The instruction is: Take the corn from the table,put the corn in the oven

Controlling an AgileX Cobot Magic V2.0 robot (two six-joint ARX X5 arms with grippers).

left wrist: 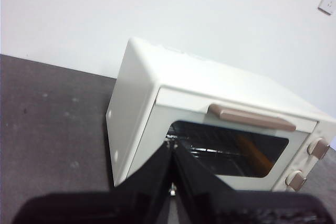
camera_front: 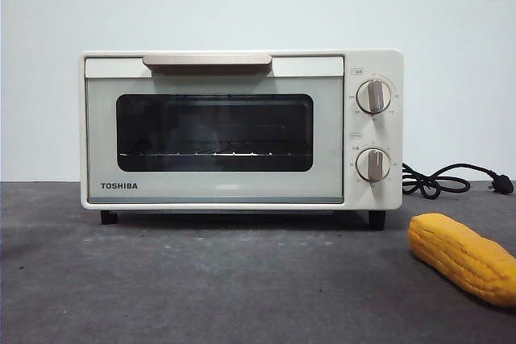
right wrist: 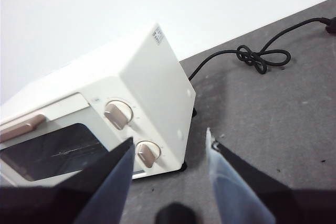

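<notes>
1. One corn (camera_front: 465, 257) cob, yellow-orange and oblong with rounded ends and fine bumpy kernel rows, is seen lying on the counter (camera_front: 201, 288), in front of and beside the oven's knob side, apart from it.
2. Oven (camera_front: 242, 129): boxy cream-white shell, door closed, dark glossy glass window, beige bar handle (camera_front: 207, 61), two round knobs, black feet.
3. Counter surface is noted as dark grey, matte, slightly mottled.
4. A black power cord (camera_front: 439, 180) is coiled behind the corn.
5. Left end effector (left wrist: 172, 153): black jaws pressed together, holding nothing.
6. Right end effector (right wrist: 168, 150): jaws spread, holding nothing.
</notes>
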